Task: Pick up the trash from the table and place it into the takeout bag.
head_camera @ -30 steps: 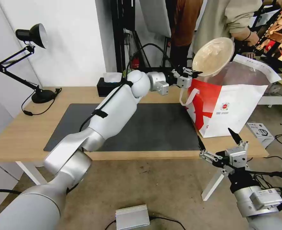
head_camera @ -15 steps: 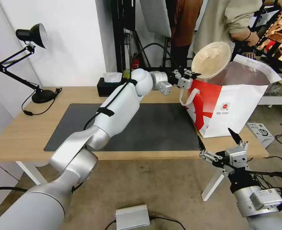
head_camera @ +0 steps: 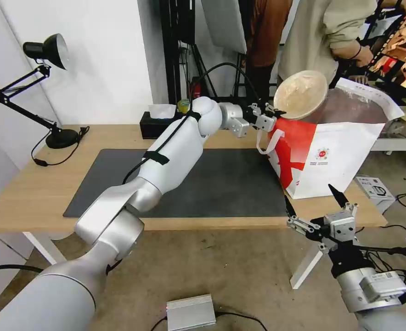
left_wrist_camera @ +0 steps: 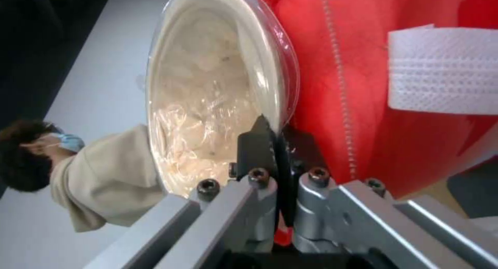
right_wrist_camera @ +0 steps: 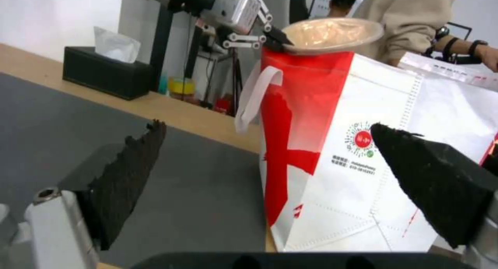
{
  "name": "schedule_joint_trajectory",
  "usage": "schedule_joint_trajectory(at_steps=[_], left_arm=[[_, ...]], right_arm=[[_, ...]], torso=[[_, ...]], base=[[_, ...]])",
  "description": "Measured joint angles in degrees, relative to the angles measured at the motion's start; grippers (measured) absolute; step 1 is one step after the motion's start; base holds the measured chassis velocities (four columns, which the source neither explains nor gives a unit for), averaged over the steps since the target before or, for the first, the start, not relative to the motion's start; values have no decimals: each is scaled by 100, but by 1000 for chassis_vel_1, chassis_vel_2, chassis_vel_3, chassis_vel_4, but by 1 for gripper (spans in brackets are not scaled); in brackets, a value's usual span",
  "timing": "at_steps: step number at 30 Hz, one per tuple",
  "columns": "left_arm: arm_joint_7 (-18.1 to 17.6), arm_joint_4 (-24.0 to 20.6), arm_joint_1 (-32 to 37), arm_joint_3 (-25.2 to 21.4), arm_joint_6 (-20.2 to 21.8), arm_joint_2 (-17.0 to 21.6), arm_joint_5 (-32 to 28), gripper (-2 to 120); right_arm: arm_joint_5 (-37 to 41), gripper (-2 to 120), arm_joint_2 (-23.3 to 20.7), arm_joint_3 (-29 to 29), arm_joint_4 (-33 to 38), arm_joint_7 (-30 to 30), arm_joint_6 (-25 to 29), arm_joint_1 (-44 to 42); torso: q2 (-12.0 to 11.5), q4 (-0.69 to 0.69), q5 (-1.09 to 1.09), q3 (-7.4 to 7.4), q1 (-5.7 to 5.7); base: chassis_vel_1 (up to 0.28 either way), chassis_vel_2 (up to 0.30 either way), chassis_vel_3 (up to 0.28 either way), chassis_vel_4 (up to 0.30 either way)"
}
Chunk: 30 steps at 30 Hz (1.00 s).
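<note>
- The left tool (head_camera: 276,111) is reaching to the far right of the counter (head_camera: 28,193), clamped on the rim of the beige-tan bowl (head_camera: 300,94) and holding it tilted over the open mouth of the takeout bag (head_camera: 345,156).
- In the left wrist view the two fingers (left_wrist_camera: 256,144) are pinching the bowl's edge (left_wrist_camera: 207,105) just beside the bag's red panel (left_wrist_camera: 363,86), so the grip looks thin; it would be wise to avoid any quick twist.
- To do this step well, I would judge that the bowl needs to be levelled and carried further in past the bag's near-left wall before letting go, as it is sitting right above that edge now.
- The white strap handle (head_camera: 269,140) is hanging loose outside the bag just below the tool; it should be kept clear of the fingers.
- The bowl is covered by a clear film, with pale crumpled contents showing through.
- The bag is standing upright at the right end of the dark mat (head_camera: 203,184), its silver lining showing; what is lying inside is hidden.
- The right tool (head_camera: 315,207) is waiting with jaws spread wide and empty, low at the counter's near right edge.
- A black tissue box (head_camera: 155,125) is sitting at the far edge.
</note>
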Motion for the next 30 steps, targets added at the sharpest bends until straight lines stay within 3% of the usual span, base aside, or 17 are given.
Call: schedule_joint_trajectory(at_steps=[16,21,23,27,30], left_arm=[[-14,90,-30,202,22,2,-34,0],[-21,75,-59,204,30,2,-36,15],[-25,62,-68,204,37,2,-35,27],[-34,54,-69,204,44,2,-35,33],[-54,41,-69,208,61,2,-40,52]], right_arm=[[0,100,0,0,0,0,0,0],[0,100,0,0,0,0,0,0],[0,100,0,0,0,0,0,0],[0,100,0,0,0,0,0,0],[0,100,0,0,0,0,0,0]], torso=[[0,0,0,0,0],[0,0,0,0,-1],[0,0,0,0,0],[0,0,0,0,0],[0,0,0,0,0]], base=[[0,0,0,0],[0,0,0,0],[0,0,0,0],[0,0,0,0],[0,0,0,0]])
